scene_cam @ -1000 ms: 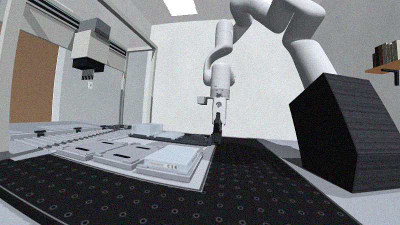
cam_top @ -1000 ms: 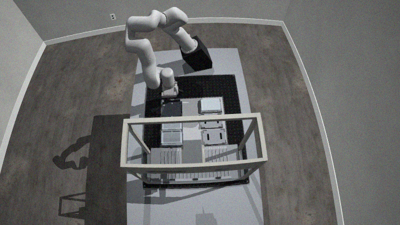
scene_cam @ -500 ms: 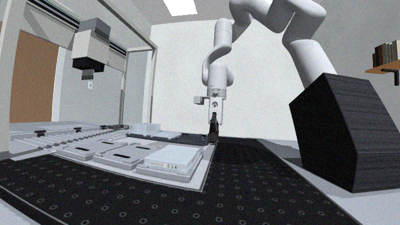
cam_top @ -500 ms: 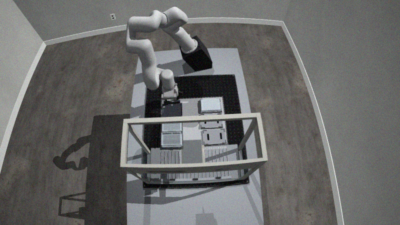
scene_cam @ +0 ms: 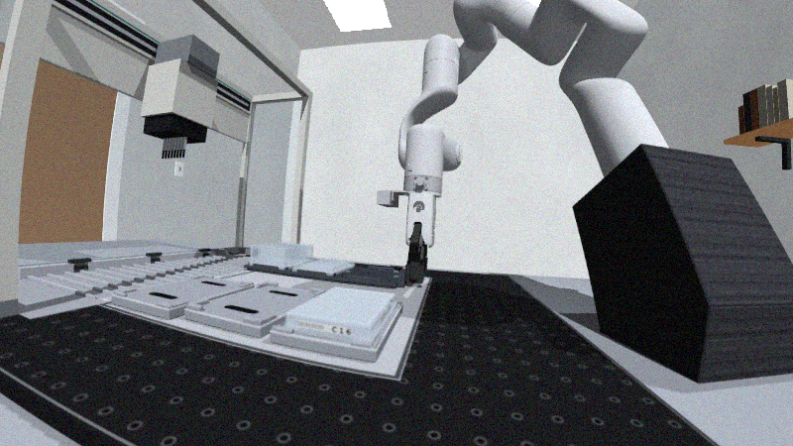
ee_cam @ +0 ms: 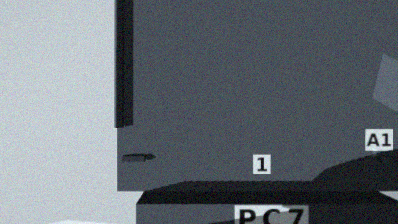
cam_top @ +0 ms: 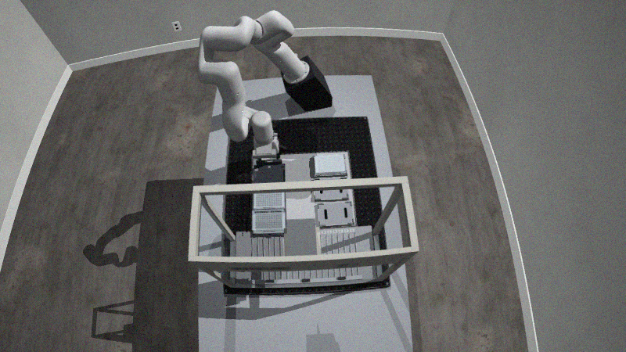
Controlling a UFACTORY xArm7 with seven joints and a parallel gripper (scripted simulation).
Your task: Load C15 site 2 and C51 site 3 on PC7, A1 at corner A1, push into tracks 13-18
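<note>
The dark plate carrier PC7 point(cam_top: 268, 192) lies on the apron in front of the rails point(cam_top: 302, 250). Its site 1 point(ee_cam: 261, 164) next to the handle is bare. A 96-well plate point(cam_top: 268, 200) sits on site 2 and the deep-well block point(cam_top: 268, 220) on site 3. C16 point(scene_cam: 343, 311) sits in nest S1. My gripper point(scene_cam: 415, 271) is open and points straight down at the carrier's handle end point(ee_cam: 265, 200), low over the apron. The wrist view shows the PC7 label point(ee_cam: 270, 216) and the A1 mark point(ee_cam: 378, 140).
Nests S2 point(scene_cam: 244, 310) and S3 point(scene_cam: 166, 296) stand empty beside the apron. The instrument's frame point(cam_top: 302, 258) spans over the rails, and a pipetting head point(scene_cam: 177, 105) hangs inside it. The arm's black base block point(scene_cam: 687, 261) is at the right.
</note>
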